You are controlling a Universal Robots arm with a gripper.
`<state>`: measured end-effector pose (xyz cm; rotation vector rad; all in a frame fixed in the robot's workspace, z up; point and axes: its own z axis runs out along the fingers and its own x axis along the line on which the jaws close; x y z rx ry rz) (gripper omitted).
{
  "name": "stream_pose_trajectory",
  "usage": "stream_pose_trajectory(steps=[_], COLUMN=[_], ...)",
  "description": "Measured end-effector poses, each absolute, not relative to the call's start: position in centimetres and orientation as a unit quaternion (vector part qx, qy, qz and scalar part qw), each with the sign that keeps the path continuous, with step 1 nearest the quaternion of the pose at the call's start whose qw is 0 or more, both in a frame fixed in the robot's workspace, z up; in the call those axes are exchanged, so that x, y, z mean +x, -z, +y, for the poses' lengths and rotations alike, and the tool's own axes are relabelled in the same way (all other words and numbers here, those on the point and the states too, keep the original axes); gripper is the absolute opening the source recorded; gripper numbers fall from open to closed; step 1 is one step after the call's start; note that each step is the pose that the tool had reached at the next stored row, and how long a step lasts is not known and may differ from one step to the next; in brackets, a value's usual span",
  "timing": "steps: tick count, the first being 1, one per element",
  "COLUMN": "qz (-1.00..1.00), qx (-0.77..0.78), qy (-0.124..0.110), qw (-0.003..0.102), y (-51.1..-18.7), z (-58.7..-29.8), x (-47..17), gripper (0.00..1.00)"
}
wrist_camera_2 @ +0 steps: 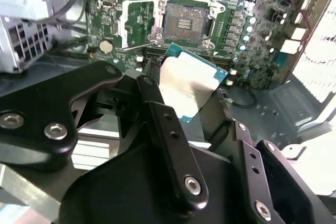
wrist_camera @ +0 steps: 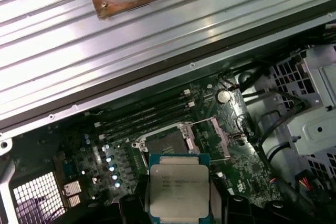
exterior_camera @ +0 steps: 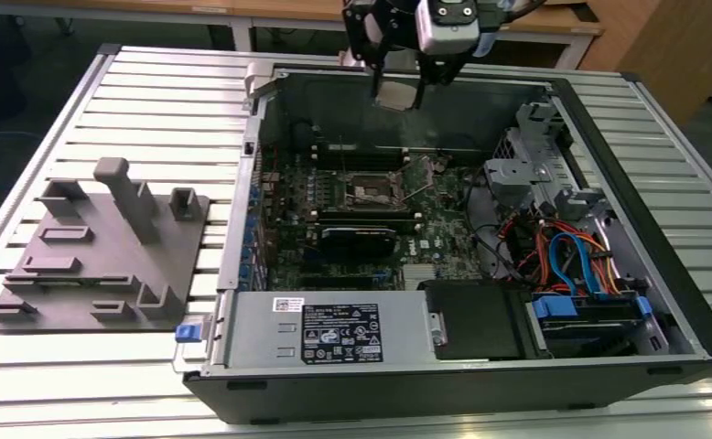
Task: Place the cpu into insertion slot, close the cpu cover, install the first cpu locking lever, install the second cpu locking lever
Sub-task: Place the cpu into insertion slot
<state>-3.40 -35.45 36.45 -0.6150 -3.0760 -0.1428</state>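
A slatted metal counter (exterior_camera: 148,101) carries an open computer case (exterior_camera: 454,384) lying on its side, with wooden furniture behind the counter's far edge. A grey fixture plate (exterior_camera: 100,265) rests near the counter's edge at the exterior view's left.

The arm enters the exterior view from the top and points downward. Its claw (exterior_camera: 399,82) hangs above the case's far wall, high over the board. The claw is clenched on the cpu (exterior_camera: 395,93), with the black fingers (wrist_camera: 236,208) pressing on two opposite edges of the chip. In the first wrist view the cpu (wrist_camera: 179,192) shows its pale metal face. In the second wrist view the cpu (wrist_camera_2: 191,85) sits tilted between the finger links.

The insertion slot (exterior_camera: 372,190) lies near the middle of the board, well apart from the chip. It is uncovered, its dark square bed visible in both wrist views (wrist_camera_2: 184,23) (wrist_camera: 165,142). The cpu cover (wrist_camera_2: 124,27) stands swung open just beside the slot.
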Motion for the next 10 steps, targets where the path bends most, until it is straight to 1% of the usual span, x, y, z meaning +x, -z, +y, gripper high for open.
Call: stream_pose_trajectory(steps=[10], qz=[-0.977], qx=[-0.207], qy=[0.045], qw=[0.0], y=[-36.44], z=[-35.45], x=[-3.4], gripper=[0.54])
